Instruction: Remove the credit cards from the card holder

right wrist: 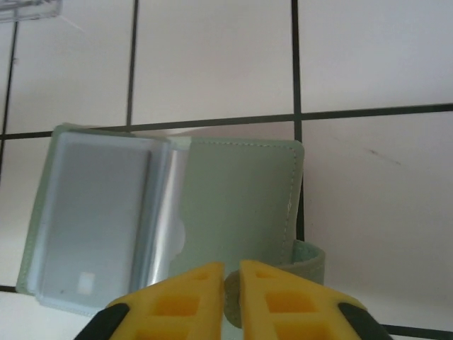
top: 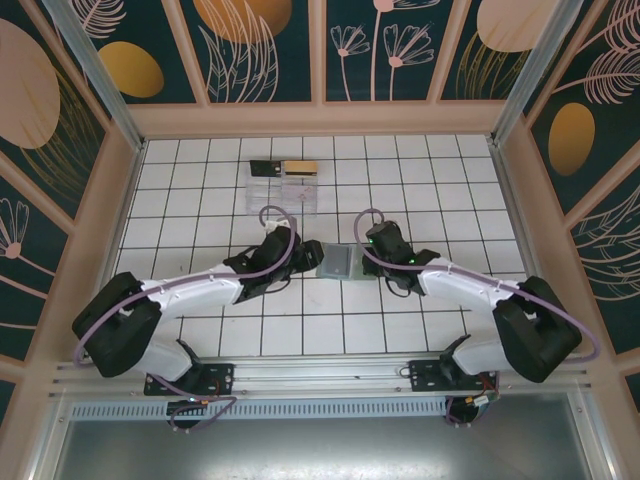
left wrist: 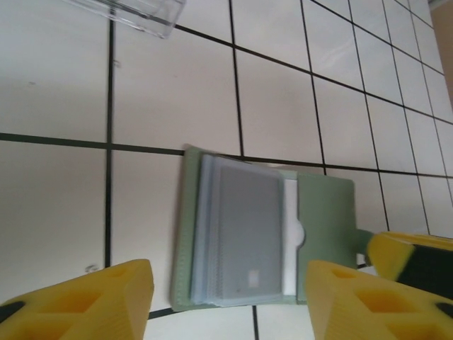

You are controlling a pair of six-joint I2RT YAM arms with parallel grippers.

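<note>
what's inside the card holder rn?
The card holder lies open: stacked clear sleeves, a greyish card showing through the top one. Whatever the lower sleeves hold is covered.

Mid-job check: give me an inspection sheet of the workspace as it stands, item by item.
Surface: white tiled table, no spills seen.
Job's things: card holder lies open between the arms, a grey card in its clear sleeves; one tan-gold credit card at the far end of the clear box.
Clutter: clear plastic box, with a dark item beside the gold card.
Pincers: left pincer open over the holder; right pincer shut on the holder's edge tab.
Cables: lilac cable looped along each arm.
Surroundings: wood-framed leaf-pattern walls.
</note>
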